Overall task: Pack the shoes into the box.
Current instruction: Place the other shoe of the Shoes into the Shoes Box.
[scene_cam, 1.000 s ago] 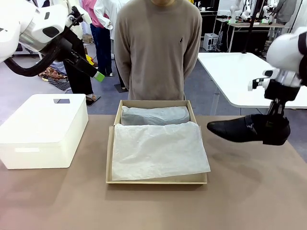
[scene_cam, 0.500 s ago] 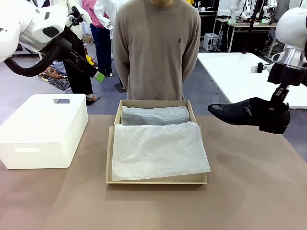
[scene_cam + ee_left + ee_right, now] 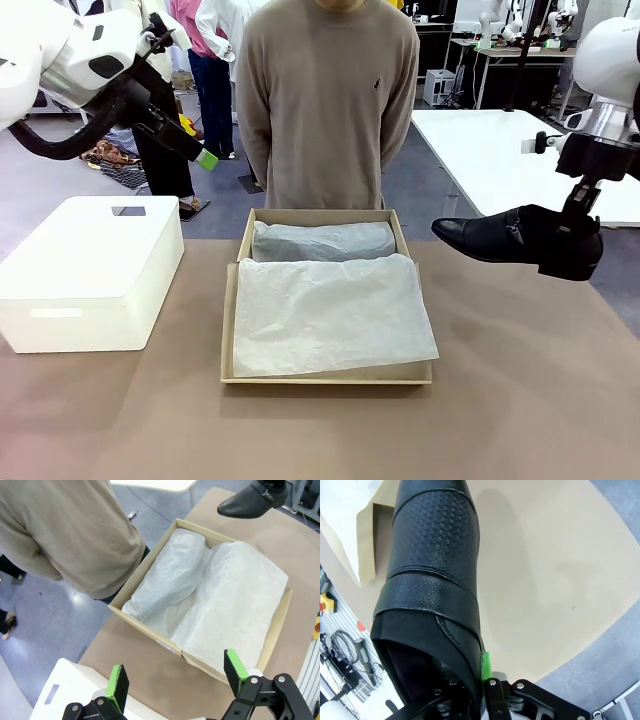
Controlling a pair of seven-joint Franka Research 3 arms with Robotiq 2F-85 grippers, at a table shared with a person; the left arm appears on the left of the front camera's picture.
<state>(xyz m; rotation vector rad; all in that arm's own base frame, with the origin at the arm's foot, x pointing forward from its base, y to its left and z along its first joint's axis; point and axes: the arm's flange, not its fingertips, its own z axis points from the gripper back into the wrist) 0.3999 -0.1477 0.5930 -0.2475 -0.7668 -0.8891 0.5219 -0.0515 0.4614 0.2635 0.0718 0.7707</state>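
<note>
Shoe (image 3: pixel 510 240) has lifted higher and crept a bit toward the box (image 3: pixel 243 247) over the last second. On the table (image 3: pixel 520 410) the tan box sits open, with tissue (image 3: pixel 330 315) over its near part and a wrapped bundle (image 3: pixel 322 241) along its far wall. The shoe hangs in the air right of the box, right gripper (image 3: pixel 577 232) jaws pinching its heel. The left gripper (image 3: pixel 177 676), up left of the box, has its jaws spread and empty. I'd say we're mid-carry. Next it needs to cross the rim and lower onto the tissue.
</note>
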